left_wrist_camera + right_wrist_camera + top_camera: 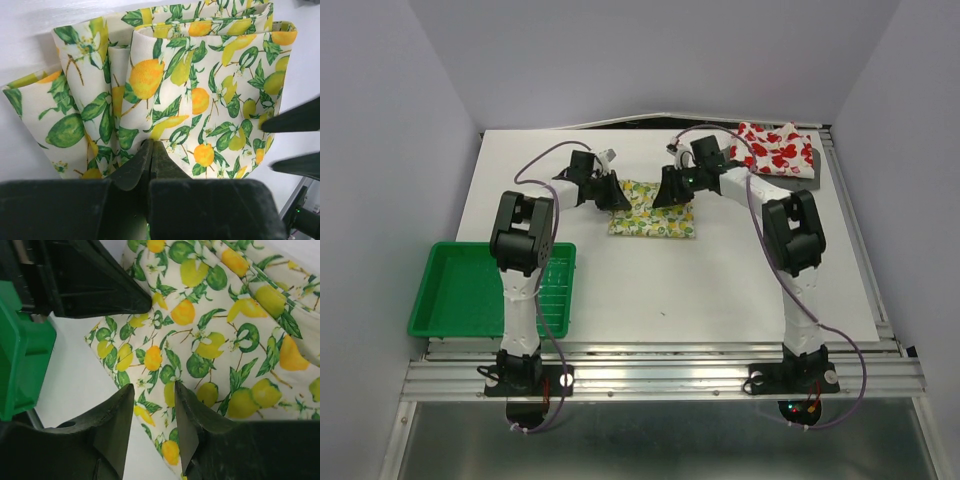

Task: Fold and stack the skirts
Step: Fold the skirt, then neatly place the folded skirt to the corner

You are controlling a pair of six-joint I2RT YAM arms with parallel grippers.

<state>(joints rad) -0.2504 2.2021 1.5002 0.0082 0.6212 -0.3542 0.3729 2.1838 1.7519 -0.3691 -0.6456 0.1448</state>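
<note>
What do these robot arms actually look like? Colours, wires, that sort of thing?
Both match: the left arm and right arm are white tubes linked by chunky black joints. The left gripper and right gripper are black, each with two wedge-shaped fingers. A thin purplish-grey cable loops along each arm, and small red lights glow below the right arm.

1. Lemon skirt (653, 215): white cloth printed with yellow lemons and green leaves. It is folded into a compact, layered rectangle and lies flat on the counter (720, 290), towards the far middle. The close views show rounded fold edges stacked one beside another.
2. Red-print skirt (775, 150): white cloth with red print, loosely bunched at the counter's far right corner, well apart from the lemon skirt.
3. Grey skirt (807, 168): plain grey, lying under the red-print skirt, with its near edge showing.
</note>
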